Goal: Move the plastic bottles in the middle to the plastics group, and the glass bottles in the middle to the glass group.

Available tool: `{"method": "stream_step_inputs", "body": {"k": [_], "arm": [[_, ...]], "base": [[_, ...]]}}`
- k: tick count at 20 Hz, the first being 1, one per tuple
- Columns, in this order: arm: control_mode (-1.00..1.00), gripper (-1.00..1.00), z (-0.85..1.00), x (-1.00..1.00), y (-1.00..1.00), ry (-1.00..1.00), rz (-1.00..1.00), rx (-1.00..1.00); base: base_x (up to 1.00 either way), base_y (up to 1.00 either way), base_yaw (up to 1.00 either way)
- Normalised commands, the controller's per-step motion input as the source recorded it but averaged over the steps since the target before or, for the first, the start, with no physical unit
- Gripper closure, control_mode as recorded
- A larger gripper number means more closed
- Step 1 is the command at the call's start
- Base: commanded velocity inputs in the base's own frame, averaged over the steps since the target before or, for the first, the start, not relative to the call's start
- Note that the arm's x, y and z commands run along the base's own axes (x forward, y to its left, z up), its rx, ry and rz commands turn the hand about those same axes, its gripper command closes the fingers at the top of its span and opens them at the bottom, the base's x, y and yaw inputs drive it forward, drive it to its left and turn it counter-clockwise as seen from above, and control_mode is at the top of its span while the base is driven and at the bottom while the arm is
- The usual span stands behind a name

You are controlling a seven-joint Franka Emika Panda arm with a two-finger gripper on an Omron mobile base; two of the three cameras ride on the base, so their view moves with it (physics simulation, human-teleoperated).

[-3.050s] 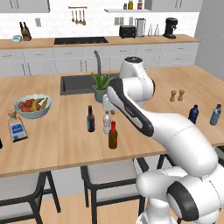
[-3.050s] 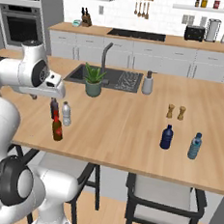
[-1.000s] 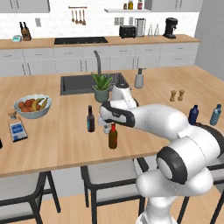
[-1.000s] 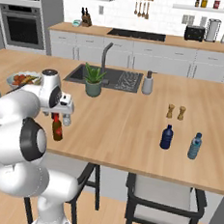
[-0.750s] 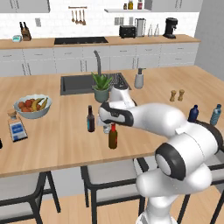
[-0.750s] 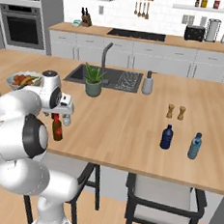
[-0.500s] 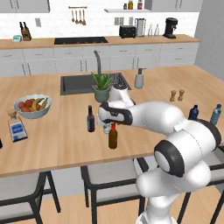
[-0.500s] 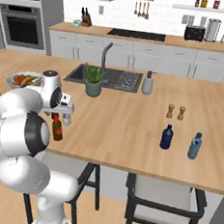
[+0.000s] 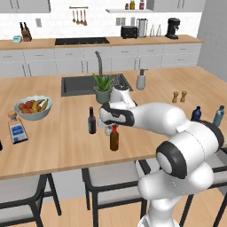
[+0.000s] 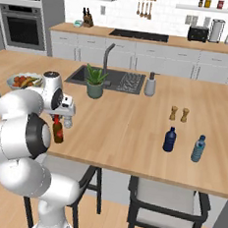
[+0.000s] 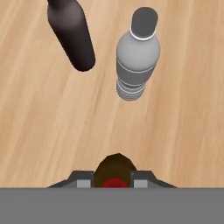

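the tool (image 11: 113, 180) is clamped on the brown bottle's (image 9: 114, 138) neck, presumably for carrying to the glass group (image 9: 16, 130)

Three seconds back you had the arm raised, with the gripper (image 11: 113, 180) hanging above the slim brown glass bottle with the red cap (image 9: 114, 138). Since then you have swung the arm down low over the wooden counter, and the hand now sits right at that bottle's neck. A second ago the jaws stood wide apart on either side of the red cap; now you have them closed on the neck just under it, one fingertip (image 11: 84, 179) pressed against each side. The brown bottle itself stands where it stood, upright on the counter.
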Motion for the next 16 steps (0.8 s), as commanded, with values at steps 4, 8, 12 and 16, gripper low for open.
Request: {"method": "stream_step_inputs", "body": {"k": [4,8,12,16], "arm": [[-1.0,1.0,0.13,-0.04,-0.01,-0.03,0.01,0.0],[-1.0,1.0,0.72,-0.04,0.0,0.0,0.0,0.0],[-1.0,1.0,0.82,-0.49,0.33,0.0,0.06,-0.01],[-1.0,1.0,0.63,-0.57,0.8,-0.01,0.15,-0.03]], "base": [[0.0,0.0,0.0],[0.0,0.0,0.0],[0.0,0.0,0.0],[0.0,0.0,0.0]]}}
